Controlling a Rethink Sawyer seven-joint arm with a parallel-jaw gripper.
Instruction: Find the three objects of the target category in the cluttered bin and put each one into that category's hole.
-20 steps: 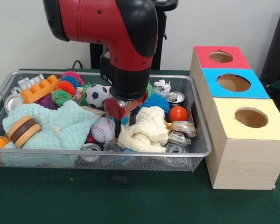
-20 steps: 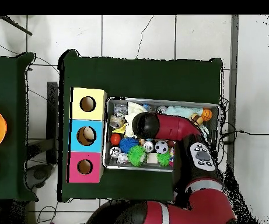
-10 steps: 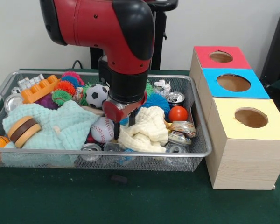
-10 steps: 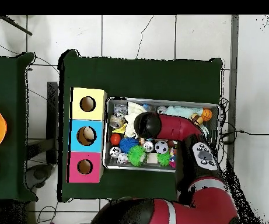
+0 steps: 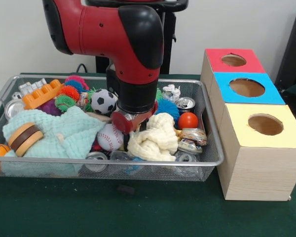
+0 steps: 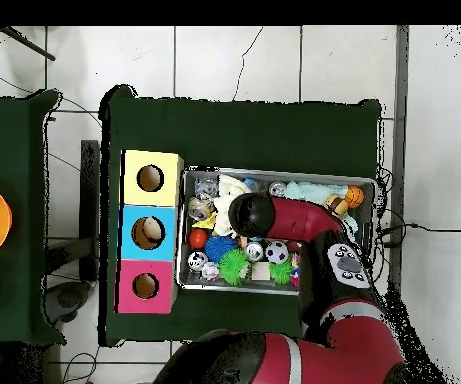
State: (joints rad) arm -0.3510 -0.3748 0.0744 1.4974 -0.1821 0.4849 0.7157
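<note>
the gripper (image 5: pixel 133 129) sits low in the wire bin (image 5: pixel 213 148), its tip buried between the baseball (image 5: pixel 109 137) and the cream cloth (image 5: pixel 153 139). whether the jaws are released or clenched cannot be told; the red wrist flange and the cloth hide them in the front view, and the arm covers them from overhead. the target category is not evident. judged from position alone, the cream cloth lies immediately to the picture's right of the tip, touching it, bunched with no clear long axis; the baseball lies just to the left. the three-hole box (image 5: pixel 246 89) stands outside the bin's right end on the green tabletop (image 5: pixel 153 207), well apart from the tip.
</note>
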